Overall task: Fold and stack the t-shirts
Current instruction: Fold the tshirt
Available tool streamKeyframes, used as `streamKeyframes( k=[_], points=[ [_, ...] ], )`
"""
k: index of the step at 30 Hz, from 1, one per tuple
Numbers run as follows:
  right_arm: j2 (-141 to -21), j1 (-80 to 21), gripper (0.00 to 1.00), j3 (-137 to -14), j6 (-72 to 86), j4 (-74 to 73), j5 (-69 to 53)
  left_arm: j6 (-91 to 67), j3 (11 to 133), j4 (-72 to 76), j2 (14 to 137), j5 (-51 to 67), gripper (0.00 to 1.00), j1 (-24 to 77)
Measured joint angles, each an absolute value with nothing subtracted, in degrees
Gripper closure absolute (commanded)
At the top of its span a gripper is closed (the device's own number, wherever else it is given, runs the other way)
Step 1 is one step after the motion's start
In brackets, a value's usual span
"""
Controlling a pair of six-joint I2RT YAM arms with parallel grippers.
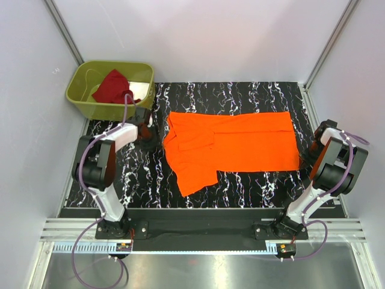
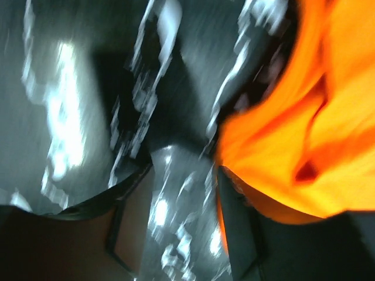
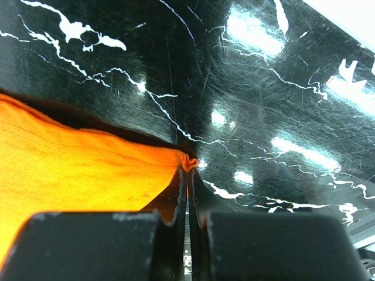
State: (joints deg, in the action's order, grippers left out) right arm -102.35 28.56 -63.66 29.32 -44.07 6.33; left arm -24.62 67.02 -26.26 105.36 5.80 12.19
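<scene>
- Right wrist view: the right gripper (image 3: 187,171), jaws pressed together, pinched a corner of the orange t-shirt (image 3: 76,164), which lay lengthwise toward the left arm.
- Left gripper (image 2: 176,199), jaws spread, hovered just beside the shirt's opposite end.
- Dark red t-shirt (image 1: 113,87) sat in the bin (image 1: 78,99), nearer the left arm.

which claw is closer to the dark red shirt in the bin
Left. The left claw is beside the bin holding the dark red shirt; the right claw is far off, pinching the orange shirt corner.
</scene>
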Motion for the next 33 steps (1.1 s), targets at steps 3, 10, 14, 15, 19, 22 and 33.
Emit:
streamKeyframes(
  k=[3, 10, 14, 15, 19, 22, 33],
  points=[
    [-102.4, 28.6, 1.00, -63.7, 29.3, -44.1, 6.3, -25.1, 59.9, -27.3, 98.7, 7.7, 0.42, 11.9],
    [-102.4, 28.6, 1.00, -63.7, 29.3, -44.1, 6.1, -33.2, 46.6, -22.8, 89.9, 18.9, 0.39, 14.3],
    [-102.4, 28.6, 1.00, -63.7, 29.3, -44.1, 5.9, -39.6, 43.0, -17.8, 89.0, 24.3, 0.41, 15.7],
    [-102.4, 28.6, 1.00, -63.7, 29.3, -44.1, 5.9, -41.1, 42.2, -16.6, 89.0, 25.2, 0.41, 16.2],
    [-102.4, 28.5, 1.00, -63.7, 29.3, -44.1, 5.9, -46.2, 38.8, -12.3, 88.1, 27.4, 0.47, 17.2],
    [-102.4, 28.5, 1.00, -63.7, 29.3, -44.1, 5.9, -48.6, 37.3, -10.8, 87.9, 28.6, 0.49, 18.2],
    [-102.4, 28.5, 1.00, -63.7, 29.3, -44.1, 5.8, -51.6, 34.6, -7.6, 86.6, 28.7, 0.54, 22.9]
  ],
)
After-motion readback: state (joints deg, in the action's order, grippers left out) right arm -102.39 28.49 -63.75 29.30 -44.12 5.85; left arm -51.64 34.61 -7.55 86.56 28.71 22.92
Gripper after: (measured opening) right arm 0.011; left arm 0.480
